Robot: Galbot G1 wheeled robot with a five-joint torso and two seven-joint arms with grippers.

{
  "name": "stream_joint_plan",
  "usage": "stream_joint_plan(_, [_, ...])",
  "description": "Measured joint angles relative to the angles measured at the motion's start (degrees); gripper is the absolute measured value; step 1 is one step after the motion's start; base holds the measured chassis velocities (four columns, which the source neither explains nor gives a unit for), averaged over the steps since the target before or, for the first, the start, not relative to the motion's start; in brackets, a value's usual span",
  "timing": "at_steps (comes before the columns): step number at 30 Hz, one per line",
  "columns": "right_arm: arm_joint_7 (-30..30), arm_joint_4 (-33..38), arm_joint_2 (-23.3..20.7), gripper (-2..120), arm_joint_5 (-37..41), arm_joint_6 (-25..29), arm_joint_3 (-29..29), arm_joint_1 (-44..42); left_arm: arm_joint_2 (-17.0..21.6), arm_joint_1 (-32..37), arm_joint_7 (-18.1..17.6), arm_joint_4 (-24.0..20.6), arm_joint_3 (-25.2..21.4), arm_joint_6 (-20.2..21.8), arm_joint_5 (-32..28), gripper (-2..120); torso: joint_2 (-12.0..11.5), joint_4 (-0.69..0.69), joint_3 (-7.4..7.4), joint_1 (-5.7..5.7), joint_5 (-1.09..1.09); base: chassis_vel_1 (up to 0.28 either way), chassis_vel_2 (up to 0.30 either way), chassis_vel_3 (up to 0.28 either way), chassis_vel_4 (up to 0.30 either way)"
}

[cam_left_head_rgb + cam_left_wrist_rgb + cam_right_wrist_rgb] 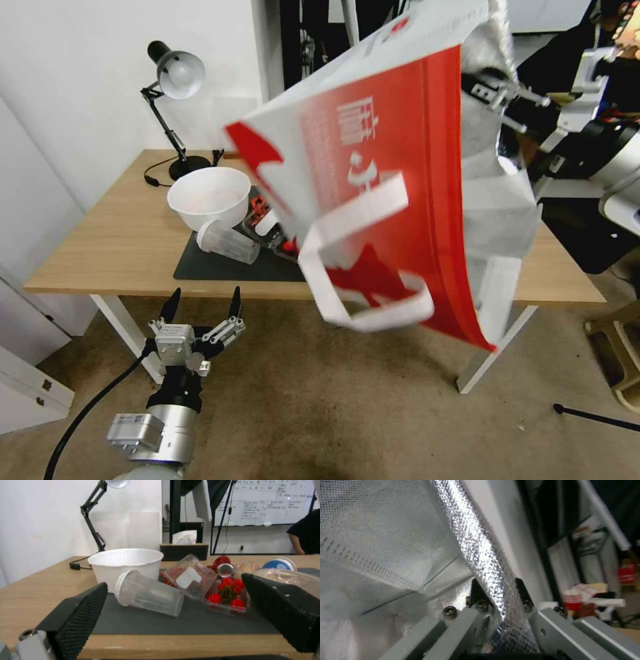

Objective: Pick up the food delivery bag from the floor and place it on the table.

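Note:
The food delivery bag (400, 167) hangs tilted in the air over the right part of the table (113, 233), red face with white script toward me, white strap handles dangling loose. My right gripper (497, 93) is shut on the bag's top rim; in the right wrist view its fingers (498, 587) pinch the silver foil lining (386, 542). My left gripper (205, 300) stands open and empty, at about tabletop height just in front of the table's near edge. In the left wrist view its fingers (173, 581) frame the dark grey mat (200, 622).
On the mat (220, 267) lie a white bowl (209, 195), a tipped clear cup (228, 242) and a clear box of red fruit (226, 592). A black desk lamp (175, 73) stands at the table's back. A white cabinet (27, 387) is at far left.

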Motion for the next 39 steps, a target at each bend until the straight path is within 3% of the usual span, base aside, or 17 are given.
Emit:
stream_joint_plan(7, [10.72, -2.5, 2.53, 0, -2.43, 3.63, -1.86, 2.63, 0.36, -0.39, -0.11, 0.84, -0.07, 0.06, -0.29, 100, -0.01, 0.0, 0.0, 0.0, 0.0, 0.0, 0.0, 0.0, 0.0])
stream_joint_plan(17, [19.65, -4.48, 4.34, 0, -5.57, 5.99, -3.32, 3.22, 0.37, -0.6, -0.12, 1.48, 0.27, 0.1, -0.24, 100, -0.01, 0.0, -0.01, -0.01, 0.0, 0.0, 0.0, 0.0, 0.0])
stream_joint_plan(23, [31.33, -6.09, 6.34, 0, -5.37, 6.51, -4.46, 4.68, 0.51, -0.42, -0.15, 1.56, 0.3, 0.03, -0.09, 100, -0.01, 0.0, -0.01, 0.0, 0.0, 0.0, 0.0, 0.0, 0.0])
stream_joint_plan(34, [41.75, -6.38, 8.05, 0, -3.46, 6.31, -4.21, 4.45, 0.66, -0.04, -0.17, 1.37, 0.29, -0.14, 0.31, 100, -0.01, 0.0, -0.01, -0.01, 0.0, 0.0, 0.0, 0.0, 0.0])
stream_joint_plan(39, [48.19, -6.48, 8.31, 0, -1.52, 3.79, -4.13, 4.77, 0.46, 0.27, -0.17, 1.31, 0.37, -0.37, 0.73, 100, -0.01, 0.0, -0.01, 0.0, 0.0, 0.0, 0.0, 0.0, 0.0])
